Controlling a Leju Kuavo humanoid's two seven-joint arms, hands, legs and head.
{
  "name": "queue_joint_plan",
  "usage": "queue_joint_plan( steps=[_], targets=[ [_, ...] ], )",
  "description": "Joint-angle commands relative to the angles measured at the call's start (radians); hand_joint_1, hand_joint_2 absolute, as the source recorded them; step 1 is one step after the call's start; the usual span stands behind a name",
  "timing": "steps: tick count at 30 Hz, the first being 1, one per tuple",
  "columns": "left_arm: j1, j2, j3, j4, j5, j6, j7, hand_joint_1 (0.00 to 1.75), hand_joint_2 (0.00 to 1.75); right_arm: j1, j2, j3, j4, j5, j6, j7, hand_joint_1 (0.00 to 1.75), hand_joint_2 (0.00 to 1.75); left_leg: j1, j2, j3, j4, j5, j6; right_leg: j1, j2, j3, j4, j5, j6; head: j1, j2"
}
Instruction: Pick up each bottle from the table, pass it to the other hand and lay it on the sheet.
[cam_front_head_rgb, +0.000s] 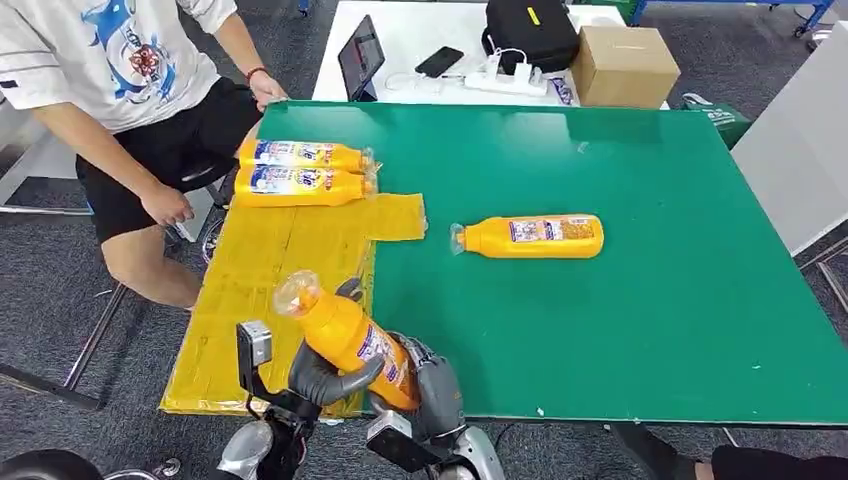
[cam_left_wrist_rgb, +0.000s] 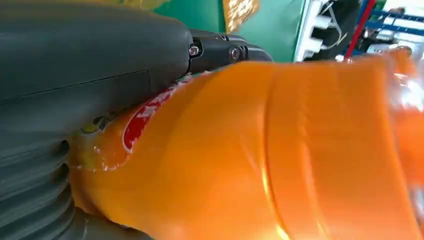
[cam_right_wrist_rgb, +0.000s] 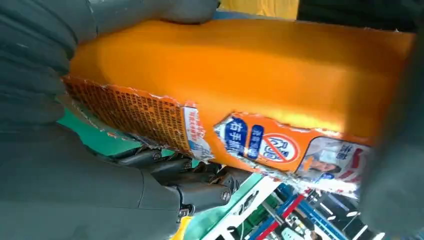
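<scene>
An orange bottle (cam_front_head_rgb: 345, 335) with a clear cap hangs tilted over the near edge of the yellow sheet (cam_front_head_rgb: 262, 262), cap pointing up and to the left. My left hand (cam_front_head_rgb: 325, 378) grips its middle from below, and my right hand (cam_front_head_rgb: 432, 388) holds its base end. Up close, the bottle (cam_left_wrist_rgb: 280, 150) lies against my left hand (cam_left_wrist_rgb: 75, 55). The labelled bottle (cam_right_wrist_rgb: 240, 70) also lies across my right hand (cam_right_wrist_rgb: 60, 175). Two more orange bottles (cam_front_head_rgb: 300, 155) (cam_front_head_rgb: 300, 186) lie side by side at the sheet's far end. Another orange bottle (cam_front_head_rgb: 530, 237) lies on the green table (cam_front_head_rgb: 620, 330).
A person (cam_front_head_rgb: 120, 70) sits at the table's far left corner, one hand on the edge near the sheet. Behind the green table a white table (cam_front_head_rgb: 400, 40) carries a tablet (cam_front_head_rgb: 360, 58), a phone, a black bag (cam_front_head_rgb: 530, 30) and a cardboard box (cam_front_head_rgb: 623, 65).
</scene>
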Motion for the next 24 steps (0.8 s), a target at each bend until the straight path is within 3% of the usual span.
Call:
queue_joint_plan(
  steps=[1,2,5,6,9,18,21,24],
  targets=[
    [-0.022,0.023,-0.01,0.06,0.232,-0.17,0.032,0.28,1.75,-0.058,0.01,0.022,0.143,0.024,0.032,0.004,1.69,1.75,0.002,0.0,0.007,-0.001,-0.002,-0.001,0.002,-0.002,0.008,-0.002,-0.002,-0.002,0.0,0.0],
    [-0.015,0.025,-0.016,0.05,0.299,-0.203,0.054,1.75,1.75,-0.06,0.013,0.015,0.154,0.038,0.032,0.007,1.64,1.75,0.0,0.001,0.003,-0.001,-0.001,-0.001,0.001,0.0,0.003,-0.001,0.0,-0.001,0.0,0.0],
    [-0.001,0.037,-0.053,0.026,0.393,-0.276,0.07,1.75,1.75,-0.062,0.018,-0.001,0.165,0.055,0.039,0.003,1.57,1.75,0.0,0.001,0.003,-0.001,-0.001,0.0,0.001,0.0,0.003,-0.001,-0.001,-0.001,0.0,0.0],
    [0.003,0.041,-0.063,0.015,0.394,-0.276,0.068,1.75,1.75,-0.062,0.019,-0.006,0.167,0.059,0.04,0.004,1.57,1.75,0.002,0.002,0.009,-0.001,-0.003,-0.001,0.002,-0.001,0.009,-0.002,-0.003,-0.003,-0.001,0.0],
    [0.004,0.038,-0.065,0.014,0.394,-0.276,0.068,1.75,1.75,-0.063,0.02,-0.006,0.166,0.059,0.041,0.004,1.57,1.75,0.0,0.0,0.002,-0.001,0.0,0.0,0.0,-0.002,0.002,0.0,-0.001,-0.001,0.0,0.0],
    [0.005,0.044,-0.078,0.0,0.381,-0.279,0.056,1.75,1.75,-0.061,0.02,-0.01,0.163,0.071,0.038,0.013,1.52,1.75,0.001,-0.001,0.004,0.0,-0.001,-0.001,0.001,-0.003,0.005,-0.001,-0.001,-0.002,0.0,0.0],
    [0.003,0.057,-0.108,-0.055,0.069,-0.096,-0.084,1.75,1.75,-0.055,0.022,-0.028,0.147,0.064,0.044,0.014,1.54,1.75,0.002,0.0,0.007,0.0,-0.003,-0.001,0.002,-0.003,0.008,-0.001,-0.003,-0.003,0.0,0.0],
    [-0.01,0.05,-0.105,-0.078,-0.155,0.046,-0.101,1.75,1.75,-0.048,0.021,-0.036,0.123,0.06,0.057,0.021,1.54,1.75,0.001,-0.002,0.002,0.001,-0.001,-0.001,0.002,-0.004,0.004,0.0,-0.002,-0.002,0.0,0.0]
  ],
)
